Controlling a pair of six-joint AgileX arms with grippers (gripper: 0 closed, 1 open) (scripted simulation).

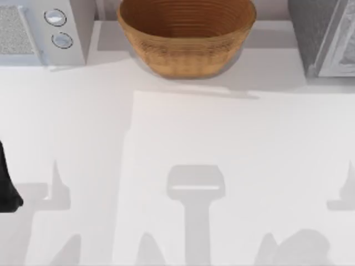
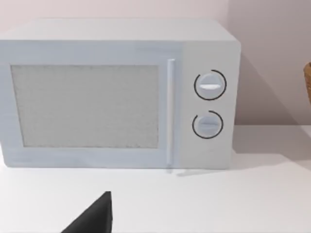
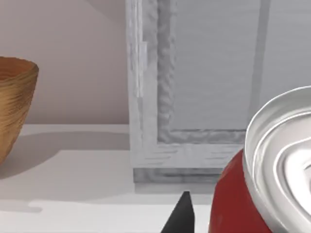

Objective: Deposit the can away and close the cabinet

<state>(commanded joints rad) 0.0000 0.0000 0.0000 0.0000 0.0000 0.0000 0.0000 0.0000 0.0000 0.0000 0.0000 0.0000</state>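
My left arm (image 1: 8, 185) sits at the table's left edge (low, near the front).

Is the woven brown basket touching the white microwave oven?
Apart. In the top view, bare white counter shows between the woven brown basket and the white microwave oven.

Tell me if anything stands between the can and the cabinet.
Nothing visible does. In the right wrist view the red can sits close in front of the grey cabinet, bare table between them; the basket stands off to the side.
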